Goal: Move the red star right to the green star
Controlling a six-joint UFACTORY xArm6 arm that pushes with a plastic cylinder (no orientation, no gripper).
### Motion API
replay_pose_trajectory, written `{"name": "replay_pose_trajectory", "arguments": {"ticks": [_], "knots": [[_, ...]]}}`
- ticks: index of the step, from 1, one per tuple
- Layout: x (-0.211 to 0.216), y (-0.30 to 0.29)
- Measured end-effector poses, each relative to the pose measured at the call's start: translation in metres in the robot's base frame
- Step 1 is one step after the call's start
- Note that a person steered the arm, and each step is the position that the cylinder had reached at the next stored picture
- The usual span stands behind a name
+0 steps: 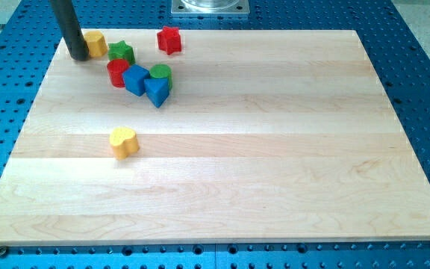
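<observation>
The red star (pixel 169 39) lies near the view's top, left of centre. The green star (pixel 122 52) lies to its left and slightly lower, with a gap between them. My tip (pixel 79 56) stands at the view's top left, touching the left side of a yellow block (pixel 95 43), which is just left of the green star. The tip is well left of the red star.
Below the green star sits a cluster: a red cylinder (pixel 117 72), a blue cube (pixel 135 78), a blue triangular block (pixel 157 91) and a green cylinder (pixel 160 73). A yellow heart (pixel 123 142) lies alone lower down. The wooden board (pixel 275 149) rests on a blue perforated table.
</observation>
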State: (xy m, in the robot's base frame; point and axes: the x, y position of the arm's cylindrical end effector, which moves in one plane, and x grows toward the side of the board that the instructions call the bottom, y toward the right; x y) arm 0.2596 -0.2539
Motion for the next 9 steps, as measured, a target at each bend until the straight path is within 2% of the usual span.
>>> {"name": "replay_pose_trajectory", "arguments": {"ticks": [1,3,4,5,6,7,8,9], "knots": [[0.011,0.011],[0.014,0.113],[0.025,0.142],[-0.013,0.105],[-0.054,0.125],[-0.044,0.188],[0.053,0.184],[0.073,0.202]]}}
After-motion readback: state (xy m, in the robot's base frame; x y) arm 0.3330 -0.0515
